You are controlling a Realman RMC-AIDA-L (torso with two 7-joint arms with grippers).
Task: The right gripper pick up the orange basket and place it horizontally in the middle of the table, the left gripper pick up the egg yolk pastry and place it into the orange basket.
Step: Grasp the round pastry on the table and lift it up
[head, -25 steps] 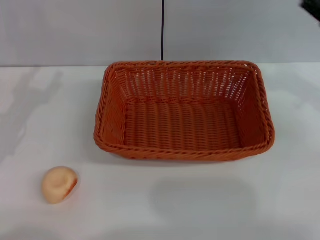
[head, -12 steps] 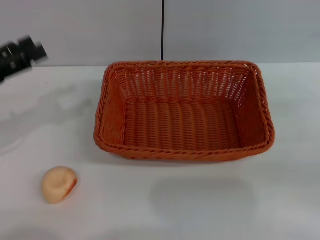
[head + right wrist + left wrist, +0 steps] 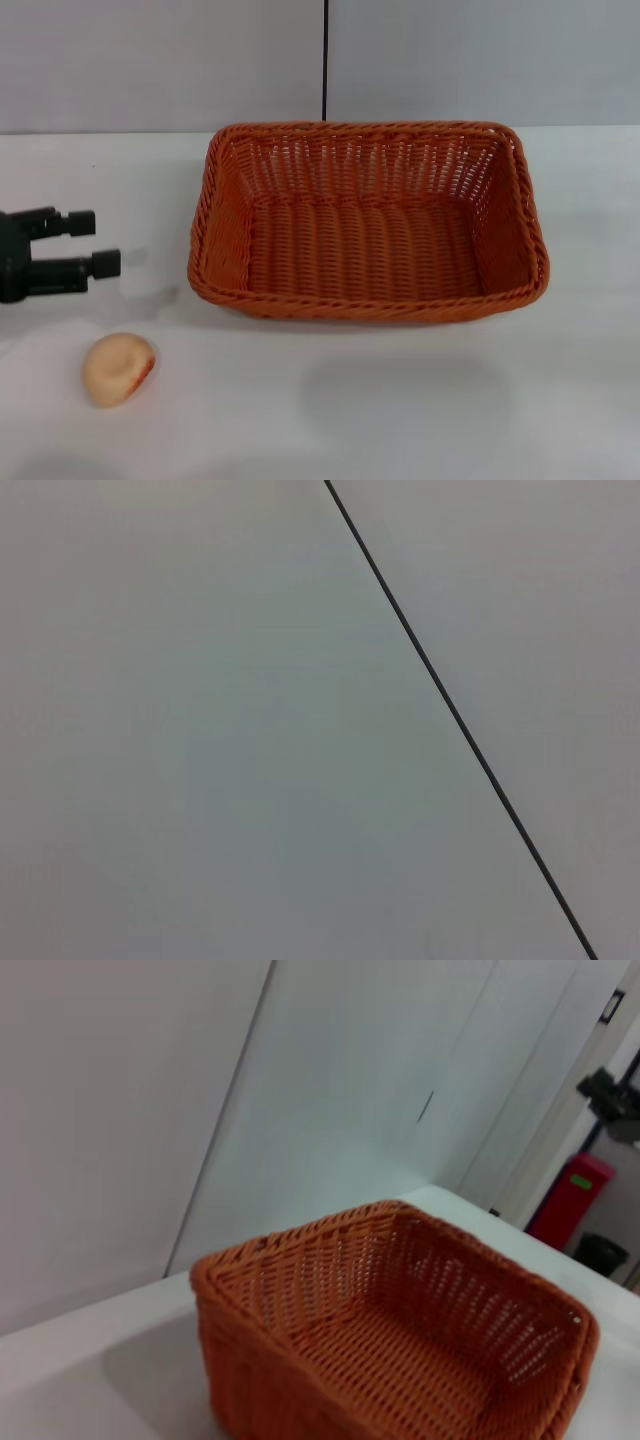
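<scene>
The orange basket (image 3: 368, 220) lies lengthwise across the middle of the white table (image 3: 400, 400), empty inside; the left wrist view shows it too (image 3: 400, 1340). The egg yolk pastry (image 3: 118, 368) rests on the table at the front left, its reddish patch turned to the right. My left gripper (image 3: 98, 242) comes in from the left edge, above and behind the pastry and left of the basket, its two black fingers apart and holding nothing. The right gripper is in view only at the right edge of the left wrist view.
A grey wall with a dark vertical seam (image 3: 325, 60) stands behind the table. The left wrist view shows a red bin (image 3: 568, 1200) and a dark stand (image 3: 615, 1095) off beyond the table.
The left gripper entered at the upper left and has dropped down toward the table, now level with the basket's left side. The right gripper's dark tip left the top right corner. Basket and pastry have not moved.
</scene>
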